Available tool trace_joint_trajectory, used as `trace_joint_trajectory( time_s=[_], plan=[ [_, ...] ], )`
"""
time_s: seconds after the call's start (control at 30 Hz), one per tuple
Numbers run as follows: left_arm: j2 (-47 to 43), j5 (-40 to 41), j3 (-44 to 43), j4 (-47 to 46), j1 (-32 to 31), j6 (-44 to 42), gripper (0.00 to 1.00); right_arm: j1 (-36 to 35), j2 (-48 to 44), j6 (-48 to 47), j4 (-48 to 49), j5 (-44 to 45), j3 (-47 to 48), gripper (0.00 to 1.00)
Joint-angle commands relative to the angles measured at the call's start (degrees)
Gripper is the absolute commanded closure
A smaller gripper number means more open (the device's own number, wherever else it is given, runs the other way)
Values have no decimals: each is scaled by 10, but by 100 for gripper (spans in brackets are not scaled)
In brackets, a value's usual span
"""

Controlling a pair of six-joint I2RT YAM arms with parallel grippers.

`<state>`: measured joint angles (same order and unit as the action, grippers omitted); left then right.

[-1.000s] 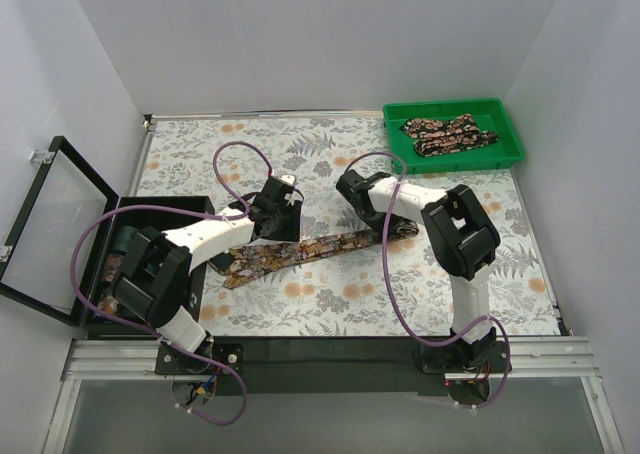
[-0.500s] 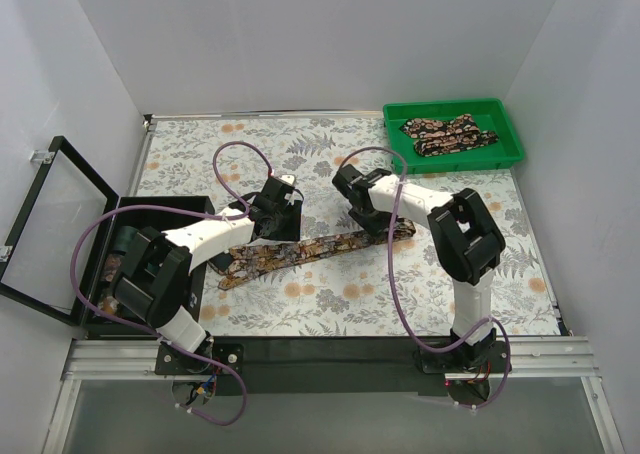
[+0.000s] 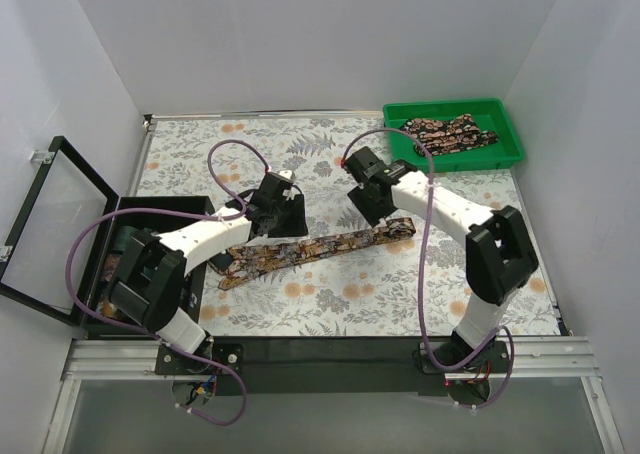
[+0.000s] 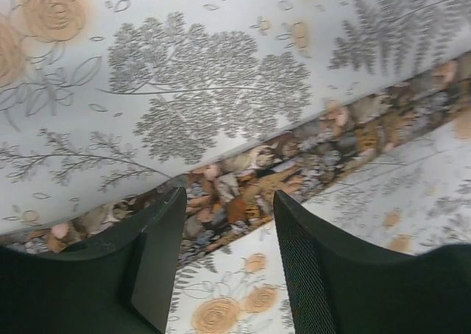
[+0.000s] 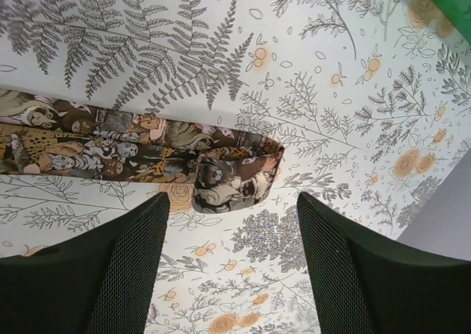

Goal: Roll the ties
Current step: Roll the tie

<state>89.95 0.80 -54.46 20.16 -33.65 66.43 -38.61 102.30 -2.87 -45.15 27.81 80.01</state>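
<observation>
Paisley tie (image 5: 147, 157) lies flat; left fingers (image 4: 158, 260) and right fingers (image 5: 125, 275) gape empty above it

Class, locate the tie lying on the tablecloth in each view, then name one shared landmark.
Top external: tie runs diagonally across the centre.
Left wrist: tie crosses diagonally, mid-frame.
Right wrist: tie enters from the left, folded end near centre.
Shared landmark: the fern-print tablecloth.

The cloth-covered counter (image 3: 330, 304) holds a tie (image 3: 300, 251) lying flat across its middle; a green tray (image 3: 460, 161) sits in the far right corner.
</observation>
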Motion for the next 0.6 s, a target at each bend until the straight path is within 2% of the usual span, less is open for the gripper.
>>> trace_joint_trajectory(
  time_s=[0.0, 0.1, 0.13, 0.27, 0.4, 0.57],
  plan=[
    [-32, -68, -31, -33, 0, 58, 52, 40, -70, 17, 37, -48, -20, 35],
    [-20, -127, -49, -63, -7, 112, 50, 99, -117, 39, 79, -122, -63, 35],
    [-8, -154, -54, -83, -13, 140, 46, 118, -130, 46, 109, -170, -91, 35],
    [43, -199, -99, -129, -32, 210, 40, 232, -191, 91, 193, -274, -173, 33],
    [108, -216, -156, -164, -59, 259, 37, 314, -236, 141, 269, -381, -242, 27],
    [203, -222, -229, -176, -97, 296, 37, 404, -241, 197, 341, -493, -293, 26]
  ],
)
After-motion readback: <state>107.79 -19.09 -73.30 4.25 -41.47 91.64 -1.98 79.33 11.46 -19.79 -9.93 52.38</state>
